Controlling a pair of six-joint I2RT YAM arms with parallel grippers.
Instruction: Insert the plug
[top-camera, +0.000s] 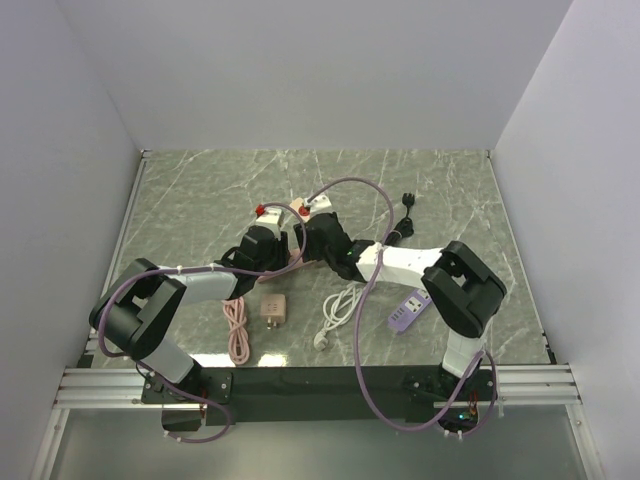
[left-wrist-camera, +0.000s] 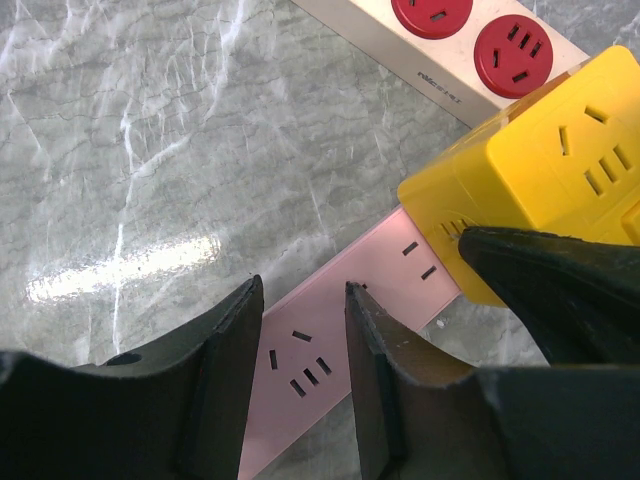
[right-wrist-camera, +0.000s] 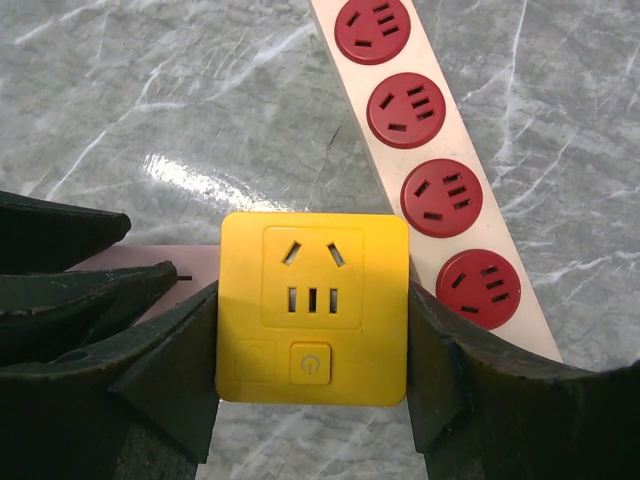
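From above, both arms reach to the middle of the marble tabletop (top-camera: 200, 190), where the left pincer (top-camera: 285, 252) and right pincer (top-camera: 312, 238) meet just below a white strip (top-camera: 300, 208) with red sockets. The plug is hidden under them here. Nearer the bases lie a pink cable (top-camera: 237, 335), a beige adapter (top-camera: 273, 308), a white cable (top-camera: 340, 305) and, right of it, a purple strip (top-camera: 408, 312).

The left wrist view shows the left pincer (left-wrist-camera: 300, 375) at the bottom of the frame. Its fingers (left-wrist-camera: 225, 370) stand narrow, one on each long edge of a pink strip (left-wrist-camera: 310, 340), which fills the gap between them. The strip runs up to the right, where the yellow plug (left-wrist-camera: 540, 170) sits over its far end, tilted. A black finger of the right pincer (left-wrist-camera: 560, 290) presses on the plug's lower side. The white strip (left-wrist-camera: 440, 60) crosses the upper right corner, just beyond the plug.

In the right wrist view the plug (right-wrist-camera: 313, 305) fills the centre, socket face and power button toward the camera. The right pincer (right-wrist-camera: 313, 335) holds it, one finger (right-wrist-camera: 180, 370) flat on each side. The pink strip (right-wrist-camera: 150, 265) shows at the plug's left edge, with the left pincer's (right-wrist-camera: 60, 290) dark fingers over it. The white strip (right-wrist-camera: 440, 170) slants from top centre to lower right, passing close behind the plug's right corner.
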